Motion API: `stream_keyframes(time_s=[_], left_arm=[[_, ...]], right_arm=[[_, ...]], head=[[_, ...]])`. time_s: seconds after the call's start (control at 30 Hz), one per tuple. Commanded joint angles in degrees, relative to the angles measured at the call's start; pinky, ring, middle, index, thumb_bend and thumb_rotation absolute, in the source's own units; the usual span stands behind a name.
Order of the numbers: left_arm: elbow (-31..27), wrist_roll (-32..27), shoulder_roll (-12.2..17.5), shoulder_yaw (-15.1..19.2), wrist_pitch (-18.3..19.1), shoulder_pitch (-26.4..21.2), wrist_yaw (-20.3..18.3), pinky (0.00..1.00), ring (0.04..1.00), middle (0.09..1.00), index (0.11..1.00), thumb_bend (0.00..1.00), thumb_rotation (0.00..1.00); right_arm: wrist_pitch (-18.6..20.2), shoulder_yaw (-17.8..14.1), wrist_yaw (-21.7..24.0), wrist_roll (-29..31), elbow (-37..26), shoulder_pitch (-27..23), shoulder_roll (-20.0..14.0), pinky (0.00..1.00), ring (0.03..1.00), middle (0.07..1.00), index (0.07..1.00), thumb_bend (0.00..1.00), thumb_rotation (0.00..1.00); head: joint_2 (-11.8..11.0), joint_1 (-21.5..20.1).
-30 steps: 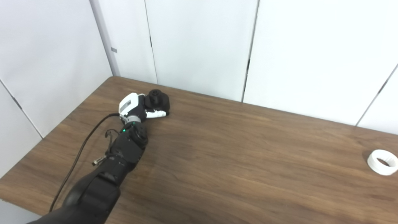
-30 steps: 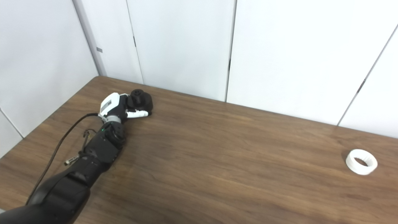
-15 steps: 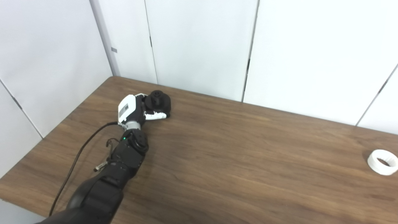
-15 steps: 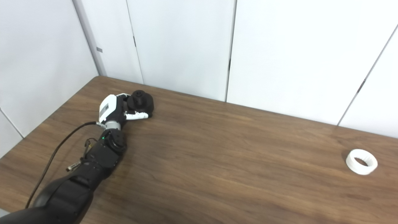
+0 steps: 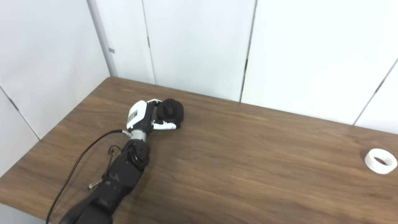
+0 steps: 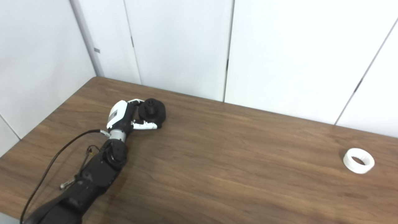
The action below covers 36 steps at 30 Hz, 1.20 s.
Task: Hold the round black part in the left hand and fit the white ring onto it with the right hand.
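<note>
The round black part (image 5: 170, 112) sits in my left hand (image 5: 143, 115) at the table's far left, low over the wood; the fingers curl around it and the white thumb lies under its near side. I cannot tell whether it touches the table. It also shows in the right eye view (image 6: 152, 113). The white ring (image 5: 381, 161) lies flat on the table at the far right, far from the hand. My right hand is not in view.
The brown wooden table (image 5: 248, 174) runs up to white wall panels (image 5: 199, 46) at the back. A black cable (image 5: 84, 158) hangs along my left forearm. The table's left edge is close to the arm.
My left hand has moved to the right and a little nearer with the black part in it. The camera has shifted slightly. The white ring has stayed put.
</note>
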Motion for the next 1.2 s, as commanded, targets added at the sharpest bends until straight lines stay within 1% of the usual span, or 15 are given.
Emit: stream_keyframes(time_s=[0.0,0.1,0.2,0.27,0.37,0.43,0.47,0.53,0.67,0.73,0.87,0.97,1.07,1.13,1.17], left_arm=[[-5.97,2.8,1.38,-0.62,-1.2,-1.07,-0.26,0.92,0.862,0.764,0.486,0.52,0.06],[-15.96,3.99,1.17,-1.52,0.05,2.21,-4.61,0.99,0.862,0.767,0.486,0.52,0.06],[-25.18,5.87,0.68,-2.76,0.44,5.54,-8.32,1.0,0.852,0.761,0.485,0.52,0.06],[-30.13,7.48,0.0,-3.7,-0.16,7.73,-9.71,1.0,0.844,0.758,0.485,0.52,0.06],[-38.05,8.23,-2.28,-5.85,0.06,11.98,-13.03,1.0,0.854,0.757,0.485,0.52,0.06],[-41.15,8.21,-3.6,-7.55,-0.79,14.68,-15.04,1.0,0.852,0.752,0.485,0.52,0.06],[-42.24,8.07,-4.28,-8.36,-1.34,15.92,-15.97,1.0,0.852,0.751,0.485,0.52,0.06],[-44.19,7.93,-5.87,-10.02,-2.11,18.52,-17.81,1.0,0.858,0.75,0.484,0.52,0.06],[-47.9,8.4,-8.61,-12.59,-2.16,23.13,-21.3,1.0,0.868,0.755,0.484,0.52,0.07],[-49.21,8.72,-9.57,-13.65,-2.27,25.02,-22.69,1.0,0.869,0.756,0.484,0.52,0.07],[-50.71,9.31,-9.95,-14.51,-2.21,26.73,-25.38,1.0,0.866,0.751,0.484,0.52,0.07],[-51.34,8.07,-9.69,-14.35,-2.74,27.33,-27.47,1.0,0.874,0.756,0.484,0.52,0.07],[-51.38,7.73,-9.87,-14.21,-3.29,27.8,-28.55,1.0,0.876,0.755,0.484,0.52,0.07],[-51.39,8.13,-9.82,-14.22,-3.26,27.98,-29.14,1.0,0.871,0.753,0.484,0.52,0.07],[-51.51,8.5,-9.78,-14.29,-3.06,28.16,-29.55,1.0,0.871,0.755,0.484,0.52,0.07]], right_arm=[[-1.68,0.16,-0.55,-0.33,-2.04,-0.4,0.01,1.0,0.958,0.93,0.919,0.62,1.0],[-0.86,0.48,-0.91,-1.4,-2.3,-0.61,0.23,1.0,0.955,0.931,0.92,0.62,1.0],[-0.55,0.87,-1.25,-2.57,-2.16,-1.02,0.65,0.99,0.95,0.922,0.913,0.62,1.0],[-0.28,1.2,-1.38,-2.98,-2.17,-1.3,1.05,1.0,0.95,0.919,0.91,0.62,1.0],[-0.89,1.75,-1.36,-3.72,-2.16,-1.56,1.39,0.99,0.928,0.902,0.902,0.58,1.0],[-2.26,2.38,-0.75,-3.44,-1.6,-1.7,1.14,0.99,0.929,0.903,0.904,0.56,1.0],[-3.13,2.64,-0.34,-3.04,-1.04,-1.83,0.79,1.0,0.957,0.923,0.916,0.57,1.0],[-3.78,3.11,0.01,-2.77,-0.54,-1.98,0.48,1.0,0.971,0.927,0.917,0.6,1.0],[-1.21,4.12,-0.43,-3.56,-3.04,-1.95,1.22,0.99,0.963,0.917,0.906,0.61,1.0],[0.19,4.56,-0.81,-4.05,-4.32,-2.11,1.61,0.98,0.949,0.914,0.903,0.59,1.0],[1.92,5.02,-1.45,-5.78,-5.45,-2.27,2.2,0.94,0.931,0.894,0.89,0.6,1.0],[2.98,5.44,-1.57,-7.0,-6.28,-2.66,2.62,0.94,0.927,0.892,0.887,0.61,1.0],[3.59,5.8,-1.48,-7.93,-6.94,-3.02,2.79,0.94,0.925,0.893,0.89,0.61,1.0],[4.19,6.16,-1.42,-8.39,-7.51,-3.4,2.99,0.93,0.927,0.894,0.891,0.61,1.0],[4.59,6.34,-1.39,-8.4,-7.81,-3.65,3.14,0.94,0.93,0.895,0.892,0.61,1.0]], head=[[0.19,-0.44],[0.53,-1.63],[0.83,-3.05],[0.98,-3.93],[0.92,-4.77],[1.25,-6.22],[1.31,-6.4],[1.79,-7.77],[3.11,-10.34],[3.88,-11.18],[5.62,-12.64],[7.62,-14.68],[8.99,-16.07],[10.73,-17.69],[11.23,-18.15]])
